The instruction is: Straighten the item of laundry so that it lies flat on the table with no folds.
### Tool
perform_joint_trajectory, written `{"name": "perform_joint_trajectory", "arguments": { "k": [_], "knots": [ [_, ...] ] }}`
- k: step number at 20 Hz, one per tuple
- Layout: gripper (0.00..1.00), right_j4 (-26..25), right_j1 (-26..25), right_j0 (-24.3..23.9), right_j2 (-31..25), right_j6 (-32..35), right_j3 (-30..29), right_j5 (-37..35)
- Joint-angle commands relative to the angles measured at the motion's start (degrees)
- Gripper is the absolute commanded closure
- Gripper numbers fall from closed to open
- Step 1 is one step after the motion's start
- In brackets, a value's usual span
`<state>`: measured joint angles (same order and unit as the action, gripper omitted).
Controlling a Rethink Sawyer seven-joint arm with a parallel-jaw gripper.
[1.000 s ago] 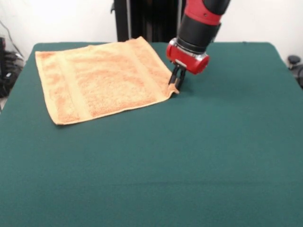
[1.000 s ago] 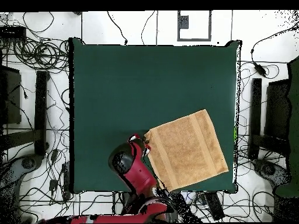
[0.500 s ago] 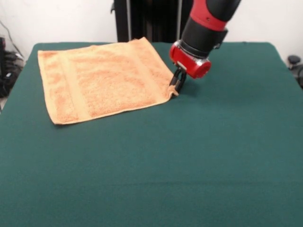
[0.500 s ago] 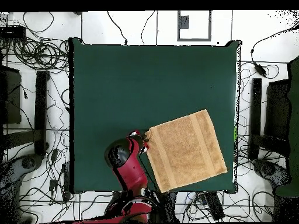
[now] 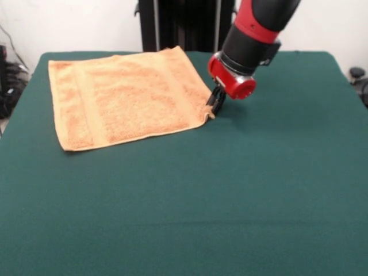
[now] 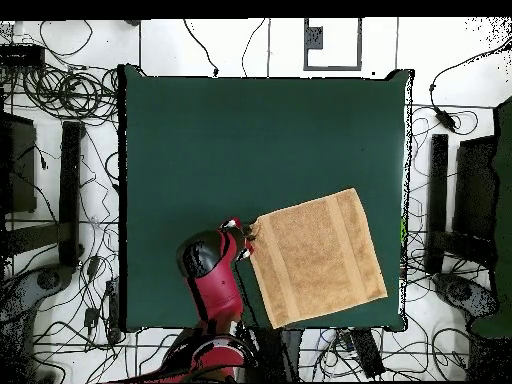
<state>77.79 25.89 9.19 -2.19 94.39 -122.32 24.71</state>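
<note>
In the front view the towel (image 5: 127, 98) lies spread on the worktop (image 5: 241, 195) in its far left part, reaching the far edge. The claw (image 5: 214, 106) stands at the towel's near right corner, touching it; the worktop's near half lies before them

Cables and gear lying around the room

Tangled black cables (image 6: 70, 95) are sprawling over the white floor (image 6: 250, 45) on every side. A dark post (image 6: 70, 190) is lying along the left, another dark post (image 6: 437, 200) along the right, and a dark stand (image 5: 184, 23) is standing against the white wall (image 5: 75, 23).
</note>
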Motion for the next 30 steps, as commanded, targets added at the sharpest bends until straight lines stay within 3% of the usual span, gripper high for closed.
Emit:
{"name": "perform_joint_trajectory", "arguments": {
  "k": [1,9,16,30],
  "knots": [
    [1.00,9.39,-6.39,-0.28,-12.91,4.65,20.90,3.61],
    [1.00,18.33,-5.64,-2.78,-19.55,1.16,22.70,9.84],
    [1.00,22.11,-5.98,-4.50,-24.43,1.27,24.64,16.03],
    [1.00,19.40,-5.87,-6.61,-26.96,-0.23,22.42,21.99]
  ]
}}
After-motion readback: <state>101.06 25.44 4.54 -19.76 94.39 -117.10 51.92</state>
